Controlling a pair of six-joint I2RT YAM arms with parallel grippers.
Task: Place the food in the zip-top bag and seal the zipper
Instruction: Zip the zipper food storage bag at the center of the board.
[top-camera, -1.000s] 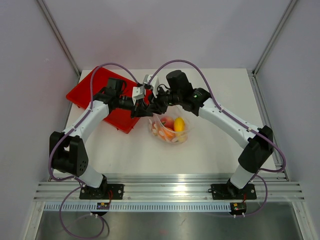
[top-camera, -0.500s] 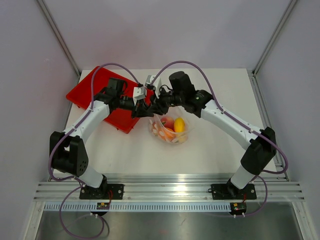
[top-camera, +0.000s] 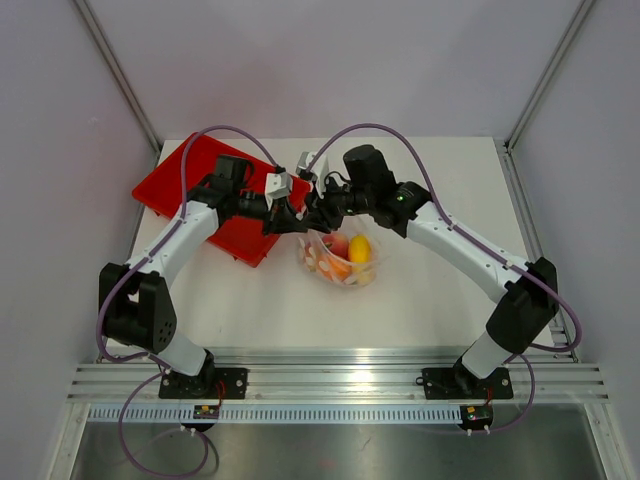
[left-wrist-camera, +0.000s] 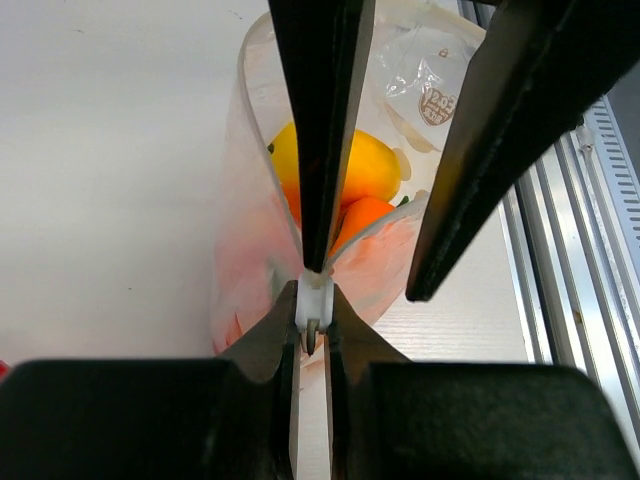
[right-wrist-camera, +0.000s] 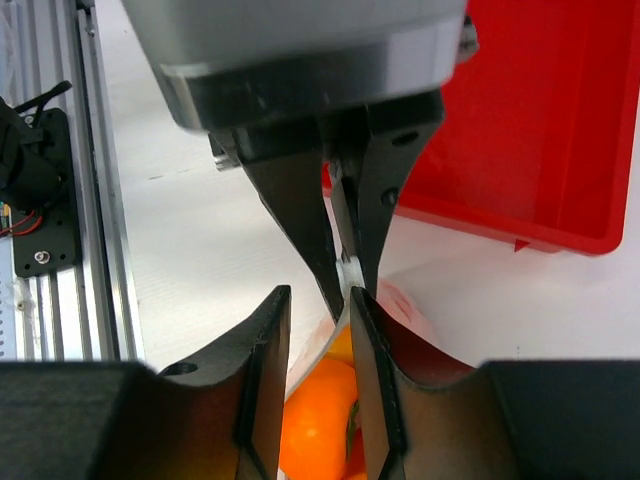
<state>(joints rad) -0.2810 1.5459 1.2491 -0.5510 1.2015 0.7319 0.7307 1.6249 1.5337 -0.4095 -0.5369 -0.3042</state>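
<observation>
the food sits in the zip-top bag, which rests on the surface just beside the red tray, so sealing looks like the step in hand. the left pincer is clenched on one end of the zipper; the right pincer straddles the rim, slightly parted. next, it likely needs to pinch and run along the strip. the film is thin, clear and crinkly, the fruits smooth, glossy and rounded, the tray rigid
</observation>
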